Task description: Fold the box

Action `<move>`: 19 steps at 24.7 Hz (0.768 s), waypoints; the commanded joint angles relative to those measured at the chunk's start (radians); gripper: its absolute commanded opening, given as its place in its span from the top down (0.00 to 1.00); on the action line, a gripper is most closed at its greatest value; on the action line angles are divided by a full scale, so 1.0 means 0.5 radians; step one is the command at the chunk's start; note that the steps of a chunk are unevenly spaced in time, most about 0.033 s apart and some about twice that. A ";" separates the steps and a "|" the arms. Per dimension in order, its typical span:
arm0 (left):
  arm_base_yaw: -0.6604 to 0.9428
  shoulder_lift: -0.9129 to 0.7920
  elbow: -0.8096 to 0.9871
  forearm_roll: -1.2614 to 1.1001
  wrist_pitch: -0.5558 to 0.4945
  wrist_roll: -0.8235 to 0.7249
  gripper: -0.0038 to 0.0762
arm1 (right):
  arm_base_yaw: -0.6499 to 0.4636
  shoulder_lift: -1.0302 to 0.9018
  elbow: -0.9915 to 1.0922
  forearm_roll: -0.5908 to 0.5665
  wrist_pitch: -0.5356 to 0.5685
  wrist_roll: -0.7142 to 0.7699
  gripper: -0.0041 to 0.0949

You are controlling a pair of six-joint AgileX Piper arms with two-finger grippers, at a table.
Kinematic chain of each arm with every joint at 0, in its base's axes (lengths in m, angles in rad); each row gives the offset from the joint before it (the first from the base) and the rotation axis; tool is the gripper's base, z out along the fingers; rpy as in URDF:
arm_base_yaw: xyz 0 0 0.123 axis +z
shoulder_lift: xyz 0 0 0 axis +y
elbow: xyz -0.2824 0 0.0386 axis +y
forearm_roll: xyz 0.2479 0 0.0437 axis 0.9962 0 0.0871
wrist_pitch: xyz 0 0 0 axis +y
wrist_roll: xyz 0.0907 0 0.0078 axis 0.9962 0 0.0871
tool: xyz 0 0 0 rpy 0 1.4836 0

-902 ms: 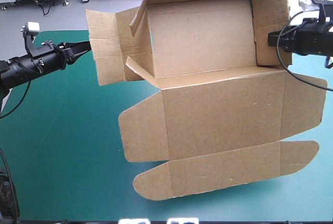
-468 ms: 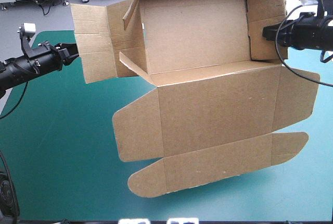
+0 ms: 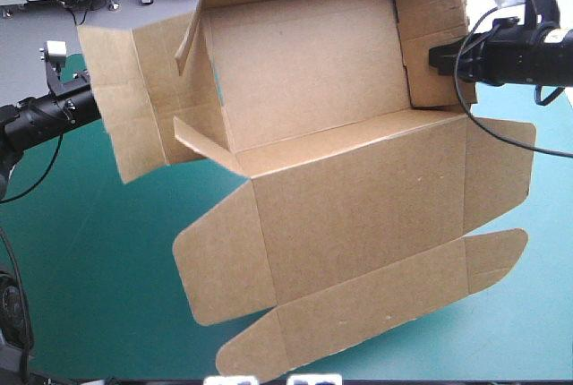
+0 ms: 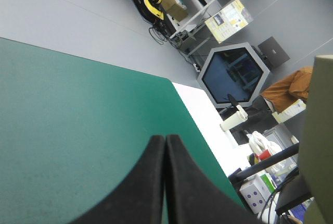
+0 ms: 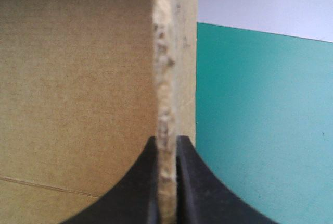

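Two tools flank the brown box (image 3: 340, 179), which hangs lifted above the teal-green worktop (image 3: 81, 269) with its tray walls raised and its lid and rounded flaps spread flat on the box's near side. The right tool (image 5: 166, 139) is clenched on the box's right side wall, the raw board edge pinched between its black fingers (image 5: 190, 187). The left tool (image 4: 165, 138) is closed to a single point and grips nothing, just beside the box's splayed left flap. Against the earlier frames, the box has swung leftward and nearer the camera. Its left flap now hides the left tool's tip, which stood clear of the board before, and the right tool has travelled left with the wall it holds.
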 commanded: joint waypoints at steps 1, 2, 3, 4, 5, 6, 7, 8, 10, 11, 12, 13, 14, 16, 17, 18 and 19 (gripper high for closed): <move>-0.068 -0.095 -0.059 -0.204 0.222 0.012 0.96 | 0.131 -0.064 -0.064 -0.057 -0.157 0.072 0.96; -0.092 -0.100 -0.059 -0.204 0.222 0.012 0.96 | 0.174 -0.060 -0.064 -0.092 -0.182 0.083 0.96; -0.111 -0.109 -0.059 -0.204 0.222 0.012 0.96 | 0.195 -0.054 -0.064 -0.102 -0.202 0.083 0.96; -0.128 -0.116 -0.059 -0.204 0.222 0.012 0.96 | 0.213 -0.046 -0.064 -0.112 -0.211 0.087 0.96; -0.137 -0.127 -0.059 -0.204 0.222 0.012 0.96 | 0.222 -0.030 -0.064 -0.120 -0.220 0.093 0.96; -0.147 -0.139 -0.059 -0.204 0.222 0.012 0.96 | 0.228 -0.015 -0.064 -0.133 -0.225 0.093 0.96; -0.150 -0.173 -0.059 -0.200 0.222 0.012 0.96 | 0.231 0.023 -0.064 -0.147 -0.255 0.113 0.96; -0.150 -0.196 -0.059 -0.197 0.222 -0.003 0.96 | 0.231 0.036 -0.064 -0.152 -0.265 0.117 0.96; -0.150 -0.233 -0.059 -0.178 0.222 -0.019 0.96 | 0.231 0.079 -0.064 -0.152 -0.308 0.117 0.96; -0.150 -0.253 -0.059 -0.167 0.222 -0.022 0.96 | 0.231 0.098 -0.064 -0.148 -0.327 0.117 0.96; -0.150 -0.277 -0.059 -0.162 0.222 -0.028 0.96 | 0.231 0.116 -0.064 -0.140 -0.338 0.117 0.96; -0.150 -0.293 -0.059 -0.159 0.222 -0.027 0.96 | 0.231 0.137 -0.064 -0.128 -0.353 0.117 0.96; -0.150 -0.330 -0.059 -0.155 0.222 -0.043 0.96 | 0.231 0.164 -0.064 -0.123 -0.380 0.117 0.96; -0.150 -0.360 -0.059 -0.113 0.222 -0.090 0.96 | 0.231 0.189 -0.064 -0.118 -0.434 0.106 0.96; -0.150 -0.361 -0.059 -0.079 0.222 -0.114 0.96 | 0.231 0.190 -0.064 -0.113 -0.454 0.106 0.96; -0.152 -0.361 -0.059 -0.021 0.222 -0.162 0.96 | 0.231 0.198 -0.064 -0.113 -0.479 0.106 0.96; -0.152 -0.361 -0.059 -0.005 0.222 -0.177 0.96 | 0.231 0.207 -0.064 -0.113 -0.479 0.106 0.96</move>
